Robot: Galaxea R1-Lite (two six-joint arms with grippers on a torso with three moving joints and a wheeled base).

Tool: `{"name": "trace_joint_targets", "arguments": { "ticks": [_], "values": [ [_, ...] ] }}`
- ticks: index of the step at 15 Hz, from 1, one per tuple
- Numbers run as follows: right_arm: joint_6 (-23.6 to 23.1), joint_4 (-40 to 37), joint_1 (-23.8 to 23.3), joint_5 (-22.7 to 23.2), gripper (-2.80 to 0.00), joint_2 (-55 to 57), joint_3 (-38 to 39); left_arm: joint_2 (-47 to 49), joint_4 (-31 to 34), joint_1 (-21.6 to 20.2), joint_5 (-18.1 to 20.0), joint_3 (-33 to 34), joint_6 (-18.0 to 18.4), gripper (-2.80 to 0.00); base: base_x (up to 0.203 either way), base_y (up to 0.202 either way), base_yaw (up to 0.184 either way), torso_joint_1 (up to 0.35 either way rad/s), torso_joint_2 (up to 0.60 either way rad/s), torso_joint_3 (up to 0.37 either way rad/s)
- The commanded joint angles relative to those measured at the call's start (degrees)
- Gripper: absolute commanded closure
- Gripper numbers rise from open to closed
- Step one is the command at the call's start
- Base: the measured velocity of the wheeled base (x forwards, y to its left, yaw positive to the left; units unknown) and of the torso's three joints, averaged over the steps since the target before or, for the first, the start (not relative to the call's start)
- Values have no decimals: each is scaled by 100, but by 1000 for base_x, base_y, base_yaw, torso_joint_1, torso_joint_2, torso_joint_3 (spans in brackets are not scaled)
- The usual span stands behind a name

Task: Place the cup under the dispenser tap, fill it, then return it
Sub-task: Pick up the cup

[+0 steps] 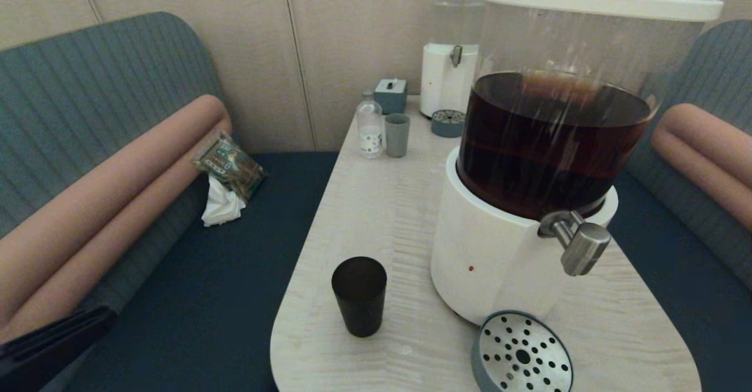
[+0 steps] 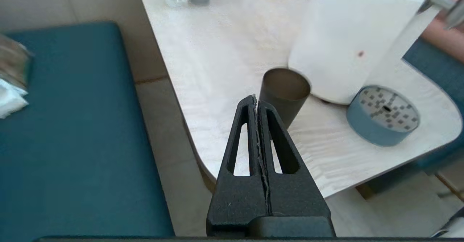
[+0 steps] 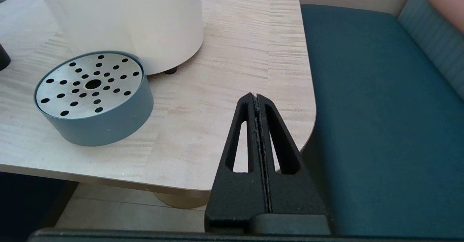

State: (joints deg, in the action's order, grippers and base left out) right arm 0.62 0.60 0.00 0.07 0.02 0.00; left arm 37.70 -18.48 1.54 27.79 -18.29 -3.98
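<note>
Near edge: left claw (image 2: 256, 97) clenched on nothing, off the worktop's (image 1: 376, 215) near-left corner; right claw (image 3: 256, 96) clenched, empty, at the near-right edge. The cup (image 1: 359, 295) stands upright left of the drip tray (image 1: 521, 354). Above the tray, the dispenser tap (image 1: 578, 242). Far: bottle (image 1: 370, 126), label illegible.

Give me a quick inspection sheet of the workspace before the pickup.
Surface: pale wood-grain table, rounded near corners.
Job's things: dark cup upright, apart from the dispenser's white base; steel tap over the drip tray.
Clutter: grey-green tumbler, small bottle, second dispenser at the far end.
Grippers: left pincer shut, short of the cup; right pincer shut, over the table's near right corner.
Cables: nothing seen.
Surroundings: blue benches, packet and tissue on the left one.
</note>
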Motion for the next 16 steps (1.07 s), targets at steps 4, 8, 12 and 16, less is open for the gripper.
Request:
{"name": "trace_joint_targets", "arguments": {
  "ticks": [4,8,12,16],
  "values": [
    [-1,2,0,1,0,-29,44,1554,-1263,4,75,416,56,0,0,0,0,0,0,0],
    [-1,2,0,1,0,-29,44,1617,-1437,3,78,530,6,0,0,0,0,0,0,0],
    [-1,2,0,1,0,-29,44,1635,-1448,-4,78,449,-15,0,0,0,0,0,0,0],
    [-1,2,0,1,0,-29,44,1696,-1445,4,84,464,9,0,0,0,0,0,0,0]
  ]
}}
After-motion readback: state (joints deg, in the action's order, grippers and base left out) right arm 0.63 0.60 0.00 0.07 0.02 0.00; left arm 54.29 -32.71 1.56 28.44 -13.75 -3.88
